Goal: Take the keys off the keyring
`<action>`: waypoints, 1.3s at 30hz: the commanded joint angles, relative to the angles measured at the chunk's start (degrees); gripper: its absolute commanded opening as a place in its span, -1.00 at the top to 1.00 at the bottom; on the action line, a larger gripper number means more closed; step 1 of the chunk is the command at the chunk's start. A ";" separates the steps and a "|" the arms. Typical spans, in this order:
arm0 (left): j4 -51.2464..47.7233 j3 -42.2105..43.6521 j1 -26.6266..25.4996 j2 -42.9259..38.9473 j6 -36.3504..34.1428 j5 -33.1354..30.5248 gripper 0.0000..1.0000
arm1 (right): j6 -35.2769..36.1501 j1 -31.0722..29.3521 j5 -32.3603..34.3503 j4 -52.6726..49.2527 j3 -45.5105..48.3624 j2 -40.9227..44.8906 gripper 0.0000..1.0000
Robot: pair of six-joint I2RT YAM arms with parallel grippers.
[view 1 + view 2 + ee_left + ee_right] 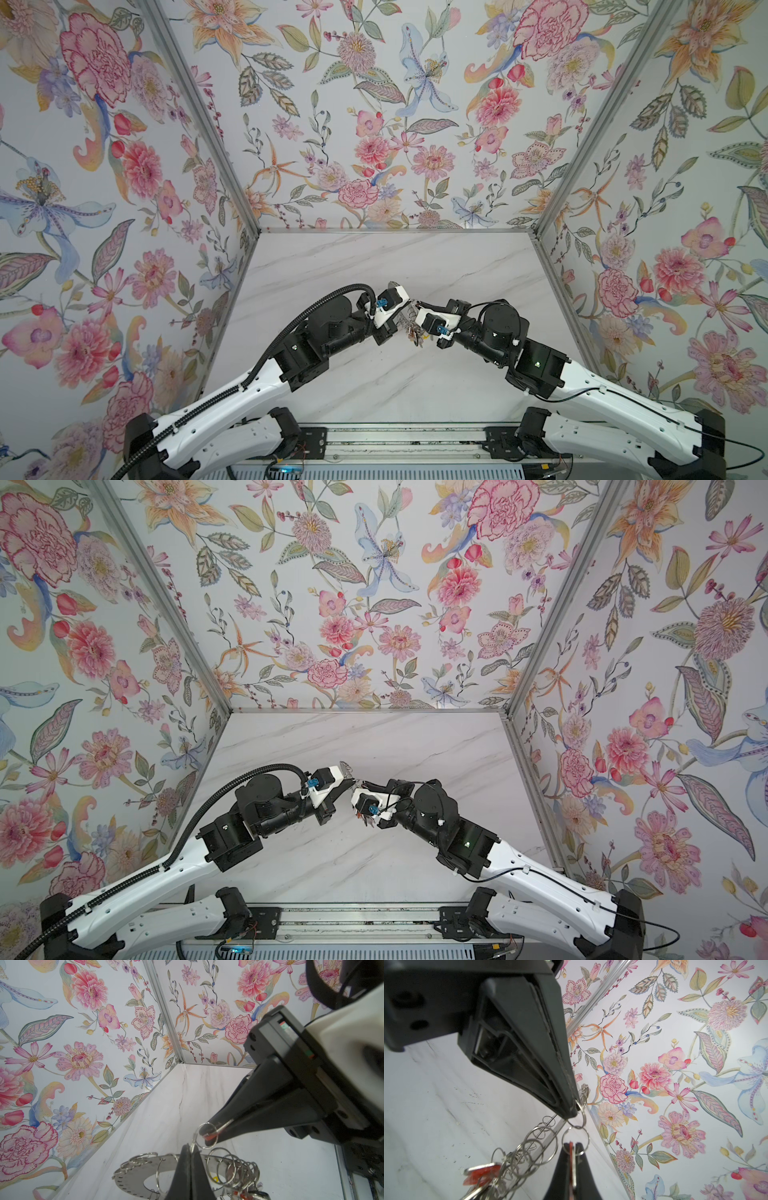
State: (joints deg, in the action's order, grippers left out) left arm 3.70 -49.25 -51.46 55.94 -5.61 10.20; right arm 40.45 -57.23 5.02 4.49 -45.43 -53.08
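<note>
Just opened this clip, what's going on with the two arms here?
Both arms meet above the marble table, working on the keyring, a metal disc fringed with wire loops. The left gripper has its jaws shut on one loop at the disc's rim. The right gripper has its jaws shut on a red-tagged key, whose own ring seems linked into that loop. That key is not yet free, and the other keys hang bunched together on the disc.
</note>
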 commanded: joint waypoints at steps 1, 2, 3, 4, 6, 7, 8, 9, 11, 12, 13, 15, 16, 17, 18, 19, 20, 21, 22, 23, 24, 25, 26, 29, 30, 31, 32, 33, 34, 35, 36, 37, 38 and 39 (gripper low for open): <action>4.66 -2.31 1.28 -0.47 -0.37 -12.05 1.00 | 0.14 -1.11 -0.07 -3.49 -0.12 1.09 1.00; 4.15 -2.54 1.19 -0.32 -0.46 -13.02 1.00 | 0.37 -1.28 0.17 -3.44 -0.16 1.05 1.00; 3.61 -2.89 1.06 0.06 -0.46 -14.19 1.00 | 0.57 -1.45 0.47 -3.44 -0.25 1.09 1.00; 3.18 -3.03 1.02 0.19 -0.46 -14.94 1.00 | 0.88 -1.71 0.76 -3.44 -0.35 1.14 1.00; 2.64 -2.96 1.04 0.39 -0.87 -15.62 1.00 | 1.38 -2.14 1.08 -3.44 -0.44 1.31 1.00; 2.55 -2.87 0.93 0.44 -0.88 -15.83 1.00 | 1.63 -2.26 1.20 -3.44 -0.49 1.50 1.00; 2.20 -2.77 0.97 0.69 -0.97 -16.14 1.00 | 1.94 -2.50 1.47 -3.43 -0.64 1.61 1.00; 1.79 -2.86 0.85 0.79 -1.07 -16.54 1.00 | 2.24 -2.71 1.61 -3.50 -0.71 1.73 1.00; 0.54 -3.24 0.84 1.38 -1.38 -17.09 1.00 | 2.96 -3.05 2.09 -3.57 -0.94 1.85 1.00; 0.01 -3.38 0.84 1.65 -1.42 -17.37 1.00 | 3.18 -3.15 2.15 -3.70 -1.10 1.95 1.00; -0.66 -3.60 0.75 1.94 -1.40 -17.85 1.00 | 3.47 -3.23 2.24 -3.79 -1.23 2.02 1.00; -2.05 -4.07 0.60 2.51 -1.41 -18.65 1.00 | 3.93 -3.24 2.19 -3.94 -1.52 2.10 1.00; -2.95 -4.23 0.49 2.73 -2.58 -19.02 1.00 | 4.19 -3.39 2.19 -3.99 -1.74 2.15 1.00; -3.58 -4.43 0.42 3.04 -2.82 -19.28 1.00 | 4.37 -3.37 2.20 -3.89 -1.89 2.12 1.00; -4.00 -4.60 0.40 3.31 -2.89 -19.27 1.00 | 4.56 -3.47 2.19 -3.87 -2.04 2.17 1.00; -4.76 -4.69 0.34 3.58 -3.25 -19.22 1.00 | 4.90 -3.50 2.12 -3.88 -2.35 2.10 1.00; -5.44 -4.80 0.18 3.87 -3.46 -19.16 1.00 | 5.12 -3.55 2.11 -3.80 -2.53 2.16 1.00; -5.93 -4.81 0.15 4.05 -3.71 -18.82 1.00 | 5.37 -3.51 2.17 -3.71 -2.72 2.25 1.00; -6.59 -4.88 0.11 4.23 -4.15 -18.20 1.00 | 5.52 -3.50 2.20 -3.70 -2.97 2.13 1.00; -7.37 -4.97 0.06 4.43 -4.59 -17.59 1.00 | 5.98 -3.51 2.19 -3.79 -3.28 2.10 1.00; -8.12 -5.04 -0.10 4.72 -5.07 -17.14 1.00 | 6.28 -3.55 2.26 -3.87 -3.55 2.08 1.00; -9.09 -5.19 -0.25 4.92 -5.71 -16.47 1.00 | 6.72 -3.54 2.42 -3.98 -3.92 1.93 1.00; -10.08 -5.39 -0.38 5.18 -6.45 -15.77 1.00 | 7.11 -3.56 2.39 -4.01 -4.22 1.91 1.00; -12.34 -5.74 -0.86 5.93 -8.01 -13.99 1.00 | 8.27 -3.49 2.26 -4.37 -5.19 1.45 1.00; -12.90 -5.92 -0.92 6.22 -8.21 -13.57 1.00 | 8.59 -3.41 2.17 -4.49 -5.52 1.27 1.00; -13.72 -6.17 -1.00 6.48 -8.66 -12.74 1.00 | 8.83 -3.36 2.08 -4.63 -5.68 1.21 1.00; -14.28 -6.37 -0.99 6.86 -8.77 -11.95 1.00 | 9.05 -3.39 1.93 -4.72 -5.87 1.06 1.00; -14.70 -6.46 -0.94 7.07 -9.01 -11.22 1.00 | 9.36 -3.24 1.85 -4.79 -6.03 0.96 1.00; -15.22 -6.47 -0.99 7.34 -9.24 -10.26 1.00 | 9.60 -3.29 1.76 -4.94 -6.15 0.99 1.00; -15.66 -6.55 -1.01 7.58 -9.37 -9.11 1.00 | 9.72 -3.19 1.60 -5.13 -6.41 0.96 1.00; -15.97 -6.62 -0.92 7.81 -9.56 -7.93 1.00 | 9.84 -3.24 1.50 -5.22 -6.57 0.98 1.00; -16.45 -6.71 -0.99 8.09 -9.86 -6.24 1.00 | 10.08 -3.11 1.49 -5.22 -6.70 0.96 1.00; -16.79 -6.81 -0.98 8.34 -10.23 -4.56 1.00 | 10.26 -3.00 1.35 -5.19 -6.71 0.97 1.00; -16.89 -6.73 -1.01 8.31 -10.45 -3.01 1.00 | 10.35 -2.75 1.17 -5.19 -6.76 1.06 1.00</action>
State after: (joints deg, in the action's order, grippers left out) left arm -7.97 -55.40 -53.76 62.81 -14.46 7.75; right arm 49.78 -59.24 9.67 -4.16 -48.71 -53.41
